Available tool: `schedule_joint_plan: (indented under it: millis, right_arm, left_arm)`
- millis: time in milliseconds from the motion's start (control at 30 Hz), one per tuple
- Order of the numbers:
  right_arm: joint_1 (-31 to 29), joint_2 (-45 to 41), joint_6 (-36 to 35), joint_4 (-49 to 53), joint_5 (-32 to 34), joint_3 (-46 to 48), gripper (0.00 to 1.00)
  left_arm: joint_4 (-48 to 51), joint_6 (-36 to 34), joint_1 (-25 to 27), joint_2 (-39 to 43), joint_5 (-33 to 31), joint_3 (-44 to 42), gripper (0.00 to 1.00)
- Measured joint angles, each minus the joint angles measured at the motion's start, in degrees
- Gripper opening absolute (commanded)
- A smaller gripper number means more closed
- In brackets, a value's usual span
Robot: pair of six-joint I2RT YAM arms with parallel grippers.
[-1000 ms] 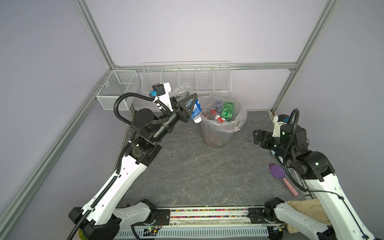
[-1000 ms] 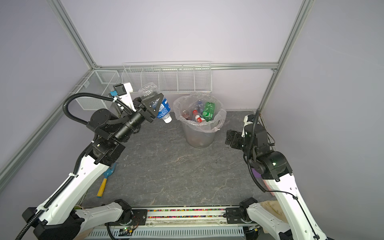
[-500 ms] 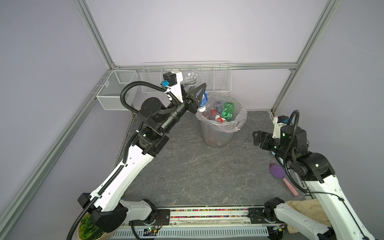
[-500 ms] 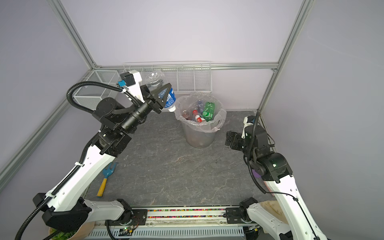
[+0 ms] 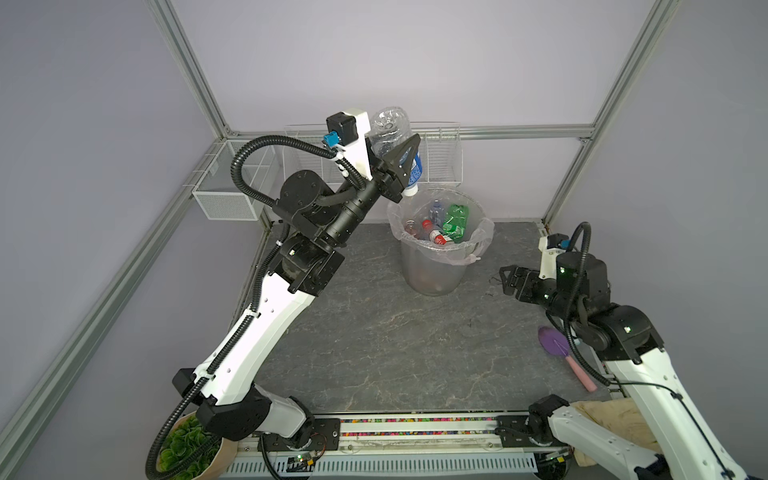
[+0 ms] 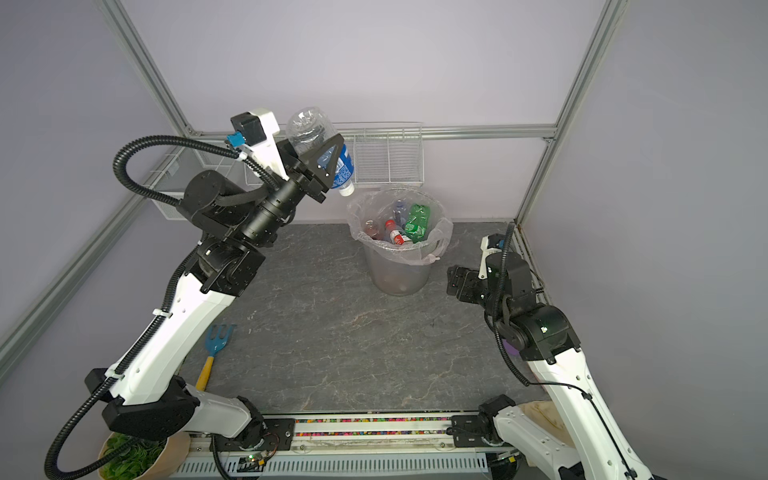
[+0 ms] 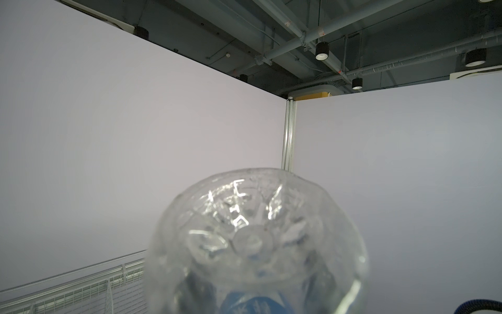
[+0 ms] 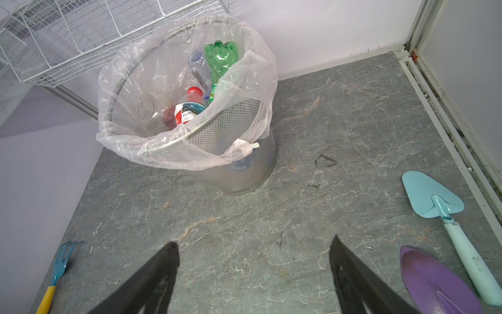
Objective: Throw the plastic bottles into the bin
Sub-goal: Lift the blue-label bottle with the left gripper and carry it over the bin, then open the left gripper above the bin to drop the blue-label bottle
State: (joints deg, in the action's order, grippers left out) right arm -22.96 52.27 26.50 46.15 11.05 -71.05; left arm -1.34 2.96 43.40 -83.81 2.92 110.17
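My left gripper (image 5: 399, 145) is raised high and shut on a clear plastic bottle (image 5: 390, 129) with a blue label. The bottle hangs cap down, high above the left side of the bin (image 5: 440, 253). Its ribbed base (image 7: 258, 239) fills the lower middle of the left wrist view and hides the jaws. The round grey bin has a clear bag liner over its rim (image 8: 173, 141). It holds several bottles, among them a green one (image 8: 220, 57) and a red-capped one (image 8: 190, 106). My right gripper (image 8: 254, 244) stands open and empty, low over the table right of the bin (image 6: 399, 253).
White wire baskets (image 5: 442, 153) hang on the back wall and a mesh one (image 5: 224, 199) on the left wall. A purple trowel (image 8: 434, 282) and a light blue trowel (image 8: 432, 198) lie at the right edge, a blue rake (image 6: 218, 340) at the left. A potted plant (image 5: 187, 444) stands front left.
My left arm has risen and swung right, carrying the bottle from left of the bin to high above its rim. The right arm has stayed put.
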Motion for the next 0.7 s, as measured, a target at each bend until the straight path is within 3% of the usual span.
schedule_joint_plan:
  millis: [567, 700]
  right_arm:
    - [0.0, 0.0, -1.3, -0.1, -0.6, 0.5, 0.89]
    - [0.0, 0.0, -1.3, -0.2, -0.9, 0.5, 0.89]
  left_arm:
    - [4.7, -6.9, 4.2, -6.9, -1.6, 11.6, 0.0]
    - [5.6, -7.8, 4.2, -11.7, -2.0, 17.7, 0.0]
